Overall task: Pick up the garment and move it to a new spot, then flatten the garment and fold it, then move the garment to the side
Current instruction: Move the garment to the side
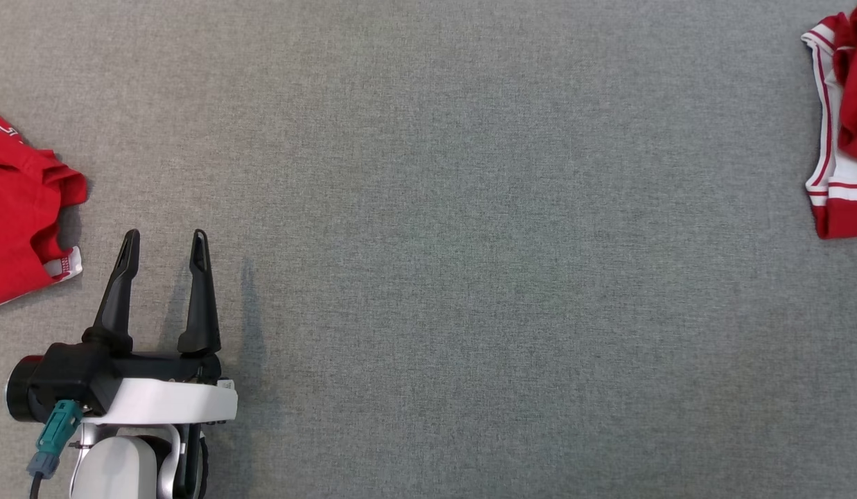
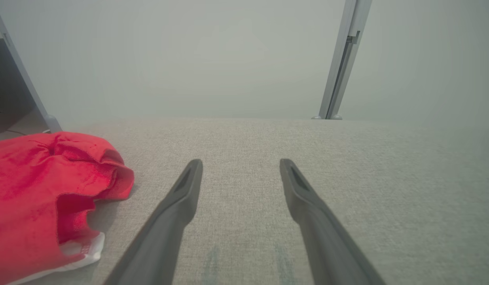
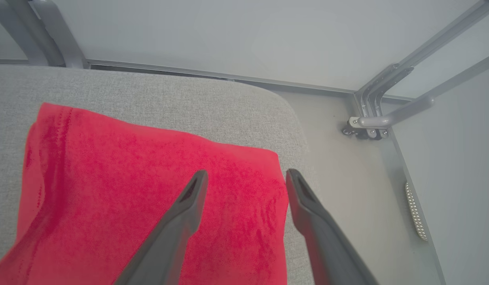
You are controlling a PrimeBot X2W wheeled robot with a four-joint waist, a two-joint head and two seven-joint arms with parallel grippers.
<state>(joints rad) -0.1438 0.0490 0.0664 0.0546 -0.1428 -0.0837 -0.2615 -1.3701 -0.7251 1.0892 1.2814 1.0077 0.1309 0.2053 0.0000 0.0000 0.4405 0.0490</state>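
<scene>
A flat, folded red garment [image 3: 129,178] lies near the right corner of the grey fabric table [image 3: 169,95]. My right gripper [image 3: 246,174] hovers above the garment's right edge. It is open, with nothing between its fingers. My left gripper [image 1: 166,239] stands open over bare table at the lower left, also holding nothing [image 2: 240,164]. A crumpled red garment with white trim [image 1: 19,215] lies just left of it, apart from the fingers [image 2: 38,190].
A red garment with white stripes [image 1: 844,138] sits at the far right edge of the head view. The table's rounded right edge drops to the floor [image 3: 347,178]. Grey frame posts [image 3: 387,118] [image 2: 339,71] stand beyond the table.
</scene>
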